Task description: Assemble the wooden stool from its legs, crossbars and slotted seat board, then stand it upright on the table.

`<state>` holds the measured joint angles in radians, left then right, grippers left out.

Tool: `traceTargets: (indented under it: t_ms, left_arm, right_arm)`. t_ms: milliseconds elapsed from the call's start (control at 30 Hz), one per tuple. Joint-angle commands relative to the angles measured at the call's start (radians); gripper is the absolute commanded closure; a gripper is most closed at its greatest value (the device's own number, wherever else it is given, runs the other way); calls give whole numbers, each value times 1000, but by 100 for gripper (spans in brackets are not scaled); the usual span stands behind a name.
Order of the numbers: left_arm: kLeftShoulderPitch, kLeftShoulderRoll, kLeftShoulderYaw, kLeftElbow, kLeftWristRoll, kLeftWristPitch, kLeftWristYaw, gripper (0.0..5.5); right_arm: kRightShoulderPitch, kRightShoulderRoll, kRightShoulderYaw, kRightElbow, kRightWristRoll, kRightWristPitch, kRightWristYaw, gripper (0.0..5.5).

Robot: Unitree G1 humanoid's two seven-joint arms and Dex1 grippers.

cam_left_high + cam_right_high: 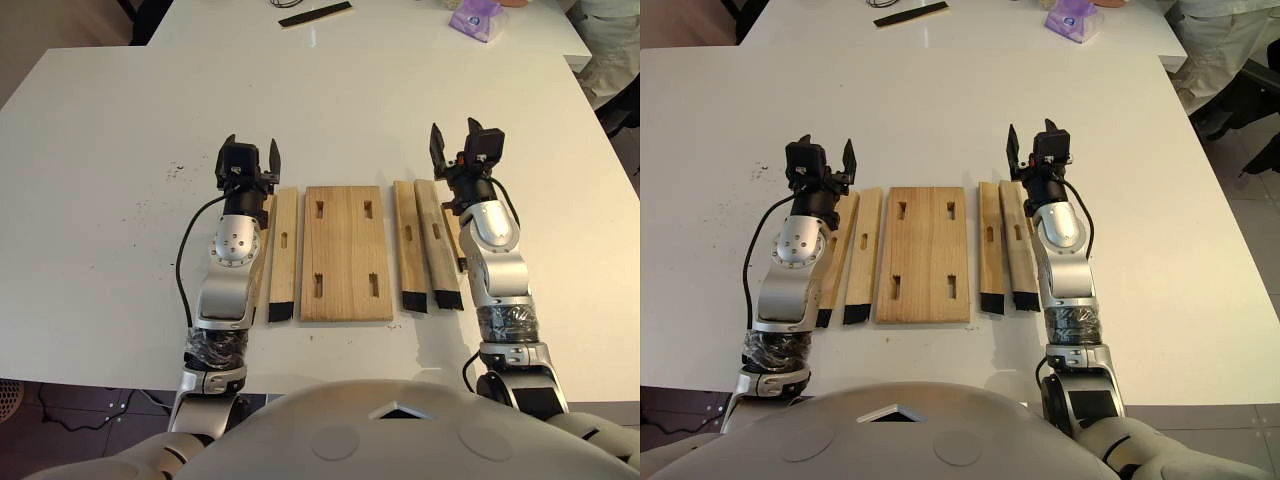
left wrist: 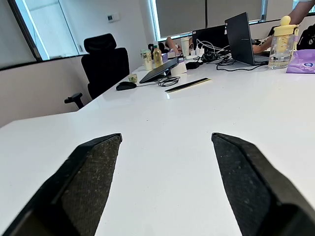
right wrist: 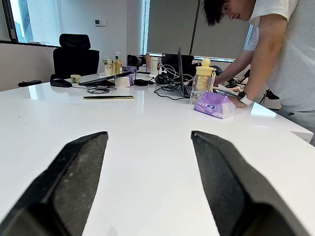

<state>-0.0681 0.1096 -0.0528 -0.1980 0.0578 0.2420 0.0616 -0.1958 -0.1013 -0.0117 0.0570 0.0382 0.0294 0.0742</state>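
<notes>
Both of my pincers stand wide with nothing between the fingers: the left pincer and the right pincer sit low over the white table, pointing away from me.

Every part of the stool lies behind the fingertips, back toward my body. The slotted seat board lies flat between my two forearms, its four slots facing up and its long axis running from me outward.

Just beside it on my left lies a slotted left leg with a dark near end. Beyond that is another wooden strip, half under my left forearm. I cannot say for sure whether it is a leg or a crossbar.

On my right lie two more legs side by side, the inner right leg and the outer right leg. A thinner stick is tucked against my right forearm and is probably a crossbar.

All these pieces run parallel to my arms, so I judge that either pincer must draw back and tip down, then close across the short width of a piece. The left arm is nearer the left pieces and the right arm nearer the right ones. The board is about equally near to both.

The tabletop is smooth and glossy, so flat wood may slide on it when nudged. At the far end lie a black strip and a purple tissue pack, well apart from the work. Beyond them are an office chair and an open laptop.
</notes>
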Motion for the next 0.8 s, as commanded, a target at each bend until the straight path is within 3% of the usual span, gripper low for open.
traceTargets:
  t_ms: [33,367,500,800]
  left_arm:
    - [2,-4,-1,15,-2,6,-25,209]
    - [22,-18,51,26,-24,-39,-34,209]
    - [-19,-60,11,45,2,-42,-12,209]
    - [-24,-56,57,80,-11,-57,-17,209]
  right_arm:
    - [-22,6,-4,15,-3,-2,-3,237]
    - [-13,9,37,31,-30,6,34,237]
    - [-3,22,27,25,-40,8,9,237]
    - [-55,11,8,85,-40,-13,8,237]
